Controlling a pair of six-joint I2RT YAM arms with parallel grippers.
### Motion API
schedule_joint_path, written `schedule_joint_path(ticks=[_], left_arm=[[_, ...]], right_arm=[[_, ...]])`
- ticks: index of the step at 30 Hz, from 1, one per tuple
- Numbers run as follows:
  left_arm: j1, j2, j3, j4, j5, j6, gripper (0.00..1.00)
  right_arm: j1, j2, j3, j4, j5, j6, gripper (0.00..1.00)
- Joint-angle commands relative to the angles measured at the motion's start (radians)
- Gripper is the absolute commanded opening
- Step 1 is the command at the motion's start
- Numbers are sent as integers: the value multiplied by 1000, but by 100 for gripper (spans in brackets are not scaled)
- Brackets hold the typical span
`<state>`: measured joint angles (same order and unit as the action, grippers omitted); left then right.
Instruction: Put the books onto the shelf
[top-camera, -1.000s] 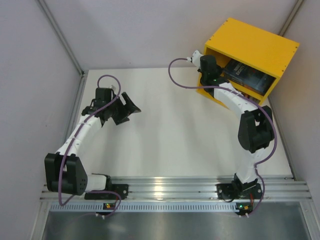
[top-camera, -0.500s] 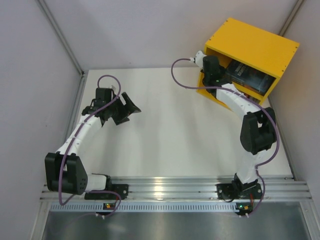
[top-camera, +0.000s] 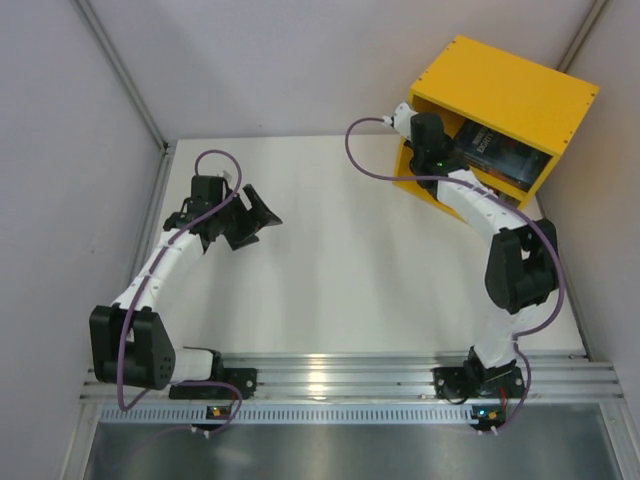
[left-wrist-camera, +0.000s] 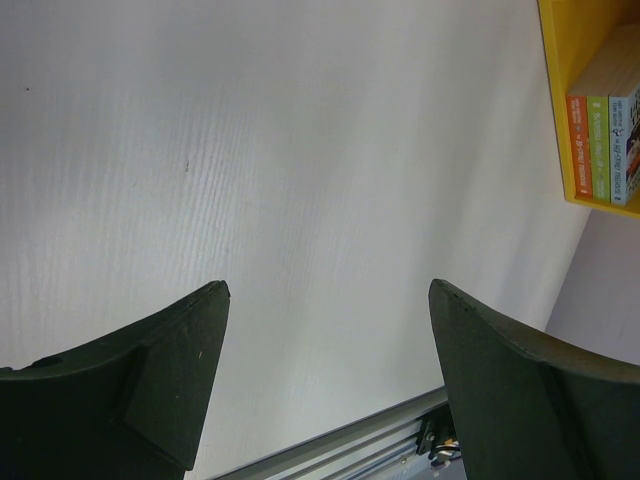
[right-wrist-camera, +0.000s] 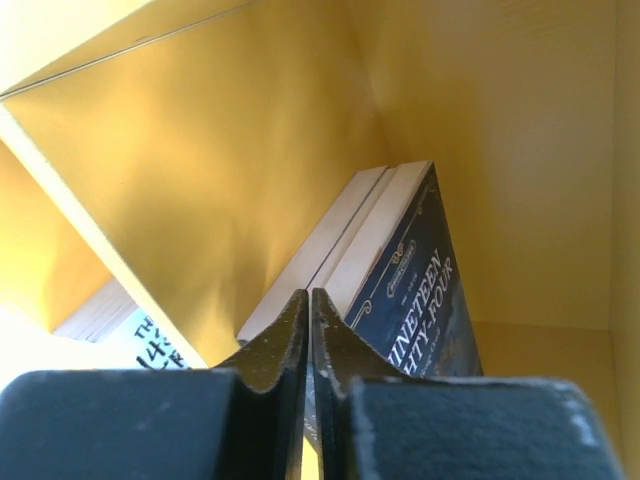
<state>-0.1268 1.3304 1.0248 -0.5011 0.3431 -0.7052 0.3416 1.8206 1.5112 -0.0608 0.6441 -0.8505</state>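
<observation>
I am holding my left pincer (left-wrist-camera: 325, 290) wide open over the left side of the tabletop (top-camera: 340, 280). It is gripping nothing, and only bare white surface is showing between its fingers.

I am stretching my right arm to the far right corner, where the yellow shelf (top-camera: 500, 85) is standing turned at an angle, its open front facing the middle of the tabletop. My right pincer (right-wrist-camera: 308, 296) is pressed fully closed with nothing between its fingers, and it is pointing into one compartment of the shelf. Just beyond its tips a dark book (right-wrist-camera: 420, 290) with pale lettering is leaning against another book (right-wrist-camera: 320, 240) that is showing its pale page edges. I cannot tell whether my fingertips are touching the dark book. Past the divider board (right-wrist-camera: 150, 200), a light-coloured book (right-wrist-camera: 120, 320) is peeking out of the other compartment.

My left wrist camera is catching an orange-red book (left-wrist-camera: 577, 145), a lime green book (left-wrist-camera: 598, 150) and a blue-grey book (left-wrist-camera: 623, 150), standing side by side in the shelf with their spines outward.
</observation>
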Motion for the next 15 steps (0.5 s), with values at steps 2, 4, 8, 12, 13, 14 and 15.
schedule_joint_path(ticks=[2,4,8,12,13,14,15], left_arm=[[4,-39,11,18,-1,0,86],[6,-34,14,21,0,1,86],[6,-33,27,18,-12,16,86],[6,-40,53,3,-18,50,86],[4,-45,60,3,2,64,86],[4,-49,69,9,11,96,87],[4,-54,75,9,22,108,87]], right_arm=[[-16,-93,18,-42,-30,63,7],[0,-104,30,-45,-52,87,18],[30,-126,70,-51,-90,114,37],[72,-118,110,-76,-45,120,70],[95,-121,115,-80,-35,128,75],[106,-135,125,-94,-31,143,80],[118,-144,133,-140,-27,210,90]])
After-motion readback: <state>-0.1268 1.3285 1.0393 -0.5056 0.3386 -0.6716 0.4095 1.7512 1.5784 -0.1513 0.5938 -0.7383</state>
